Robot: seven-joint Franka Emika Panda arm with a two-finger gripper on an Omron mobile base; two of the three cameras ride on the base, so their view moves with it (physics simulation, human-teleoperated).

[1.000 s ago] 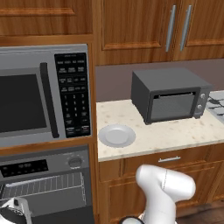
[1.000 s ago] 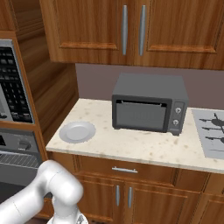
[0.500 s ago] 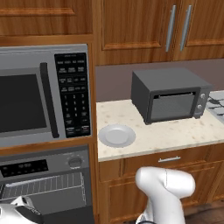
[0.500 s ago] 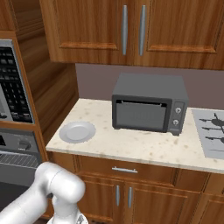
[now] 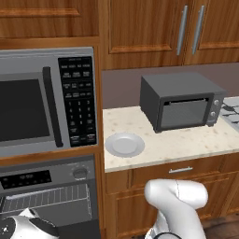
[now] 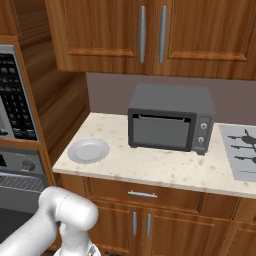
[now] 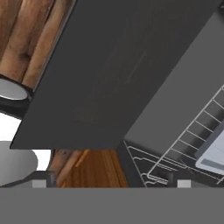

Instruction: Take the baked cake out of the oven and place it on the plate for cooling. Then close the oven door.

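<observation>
The claw (image 7: 111, 185) sits low in front of the oven (image 5: 46, 196). Its two tips just peek up at the bottom of the hand view, set wide apart with nothing between them, so it is open. In the left base view the arm's white wrist (image 5: 21, 227) hangs below the oven's control strip, at the foot of the open cavity. In the hand view, the oven door (image 7: 109, 74) lies straight ahead of the claw and over its left tip as a broad, dark, tilted slab. Brown wood shows beyond the slab's left edge and beneath its near corner. Ahead of the right tip a wire rack (image 7: 183, 144) slants away into the grey cavity. A pale flat shape on the rack is cut off at the picture's edge and cannot be identified. Up and to the right of the claw, the plate (image 5: 124, 144) lies bare on the speckled counter (image 5: 186, 144), well apart from the claw. Farther right stands the toaster oven (image 5: 182, 102), its door shut.
</observation>
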